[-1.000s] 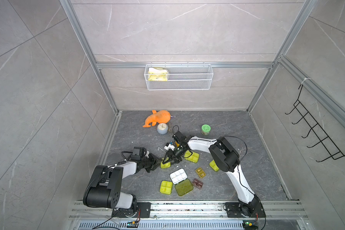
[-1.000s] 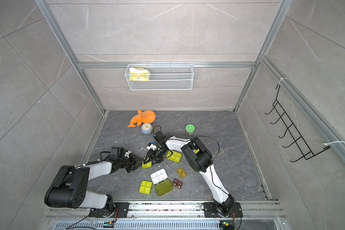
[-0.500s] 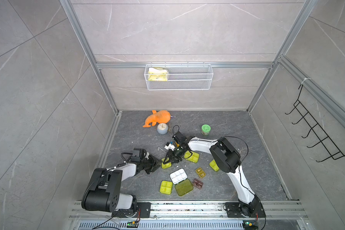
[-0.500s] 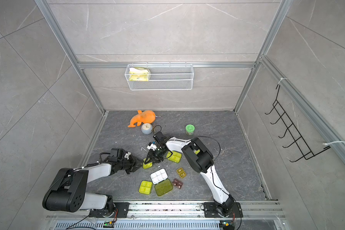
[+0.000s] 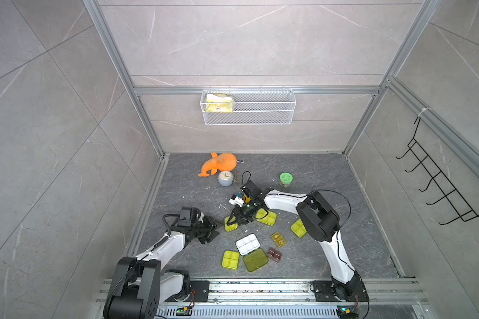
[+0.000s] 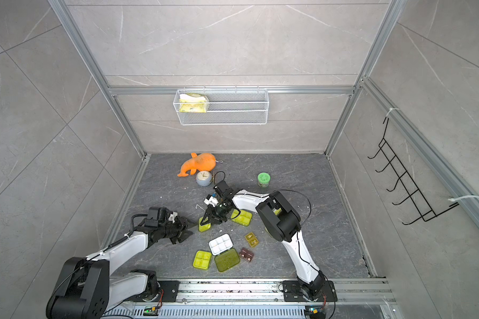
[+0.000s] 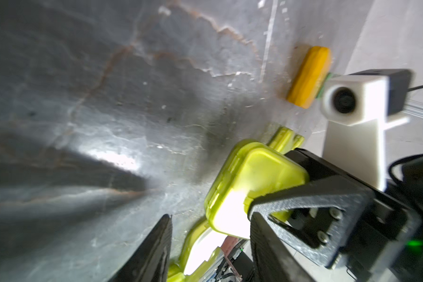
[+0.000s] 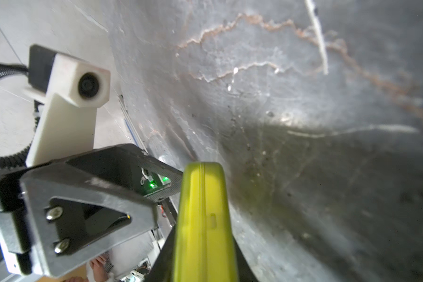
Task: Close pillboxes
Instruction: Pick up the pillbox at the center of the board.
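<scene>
- Top views both show the right pincer [image 5: 234, 221] reaching down over a small yellow-green pillbox [image 5: 230, 227], left of the middle of the dark desk [image 5: 329, 176]. In the right wrist view this box stands edge-on between the fingers with its lid shut, and the pincer is clamped on it.
- The left pincer [image 5: 215, 228] lies low just beside that box, fingers apart and holding nothing.
- A closed six-cell pillbox [image 5: 268, 218] lies just behind the right pincer and is partly hidden by it. Another yellow-green pillbox [image 5: 297, 230] is partly covered by the elbow of the right arm [image 5: 320, 218].
- Nearer the front lie an open pillbox [image 5: 248, 244] with its white tray up and lid laid flat, a closed four-cell pillbox [image 5: 230, 259], an amber box [image 5: 278, 239] and a dark brown box [image 5: 274, 254].
- At the back, well apart from the boxes, stand a green-lidded jar [image 5: 285, 179], a small clock [image 5: 225, 178] and an orange whale toy [image 5: 219, 164].
- A wire basket [image 5: 260, 116] hangs on the back wall.
</scene>
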